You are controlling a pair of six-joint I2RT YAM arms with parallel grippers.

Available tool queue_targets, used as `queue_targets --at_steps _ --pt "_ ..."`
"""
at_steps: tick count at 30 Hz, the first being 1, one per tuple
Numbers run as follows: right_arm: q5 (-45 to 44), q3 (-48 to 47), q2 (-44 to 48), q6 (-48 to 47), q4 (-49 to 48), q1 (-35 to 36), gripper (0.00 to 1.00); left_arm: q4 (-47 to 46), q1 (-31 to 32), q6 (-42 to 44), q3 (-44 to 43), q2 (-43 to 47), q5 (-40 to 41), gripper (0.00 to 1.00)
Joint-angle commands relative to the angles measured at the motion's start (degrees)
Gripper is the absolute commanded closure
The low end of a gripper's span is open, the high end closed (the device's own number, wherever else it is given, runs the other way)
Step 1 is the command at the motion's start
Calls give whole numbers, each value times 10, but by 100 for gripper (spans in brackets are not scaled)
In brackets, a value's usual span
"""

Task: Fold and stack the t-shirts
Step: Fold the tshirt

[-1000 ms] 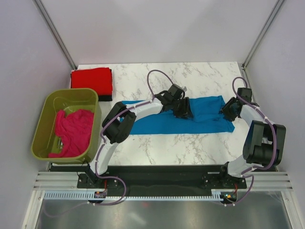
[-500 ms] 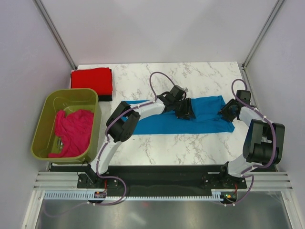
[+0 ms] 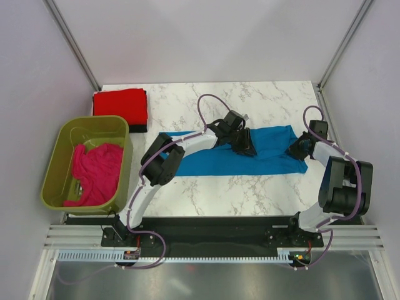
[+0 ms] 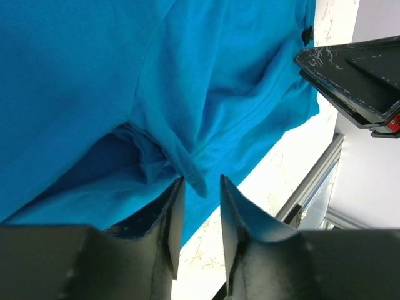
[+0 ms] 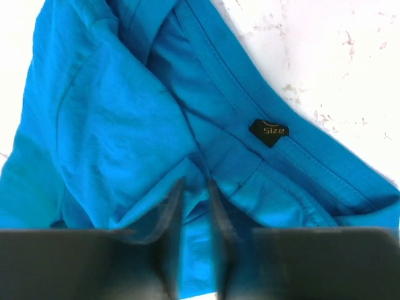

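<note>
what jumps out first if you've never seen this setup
The bright blue t-shirt stretched across the middle of the marble table, with the left pincer at its centre and the right pincer at its collar end. Next, the pink t-shirt crumpled in the olive tub at the left, and the red t-shirt folded at the far left corner.

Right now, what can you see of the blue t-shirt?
The blue t-shirt is soft bright-blue knit, lying as a long band across the middle of the marble table. Its ribbed collar, with a small dark label reading Size, is at the right end. The cloth bunches into ridges there. The left gripper straddles a raised fold mid-shirt; the right gripper straddles one by the collar. Whether either pinches it yet is unclear.
</note>
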State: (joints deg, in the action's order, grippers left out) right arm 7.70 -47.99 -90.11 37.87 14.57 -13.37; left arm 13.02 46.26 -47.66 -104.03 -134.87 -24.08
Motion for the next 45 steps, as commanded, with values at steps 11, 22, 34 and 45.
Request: queue_targets --at_steps 11,22,34,45 --pt "13 23 85 8 -13 1 100 -8 0 -15 -20 14 -23 98" --pt "-5 80 161 18 -21 11 100 16 -12 -6 -7 33 -20 98" --pt "-41 104 231 55 -26 59 100 36 -21 4 -3 36 -16 98" --pt "-112 125 295 72 -9 120 100 51 -23 18 -5 37 -19 98"
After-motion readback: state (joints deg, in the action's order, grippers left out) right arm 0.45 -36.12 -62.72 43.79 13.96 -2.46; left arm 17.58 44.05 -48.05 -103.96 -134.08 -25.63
